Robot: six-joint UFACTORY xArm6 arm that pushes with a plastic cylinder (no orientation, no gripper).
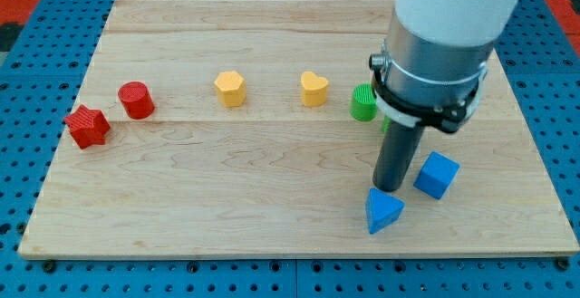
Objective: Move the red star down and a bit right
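Observation:
The red star (87, 125) lies near the board's left edge, with a red cylinder (136, 100) just to its upper right. My tip (389, 189) is far off at the view's lower right, touching or just above the top of a blue triangular block (383, 211). A blue cube (437, 174) sits just right of the rod. The tip is nowhere near the red star.
A yellow hexagon-like block (230, 88) and a yellow heart (314, 89) sit in the board's middle row. A green cylinder (363, 102) stands left of the arm; another green piece (386, 122) is mostly hidden behind the rod. The wooden board (227, 207) lies on a blue pegboard.

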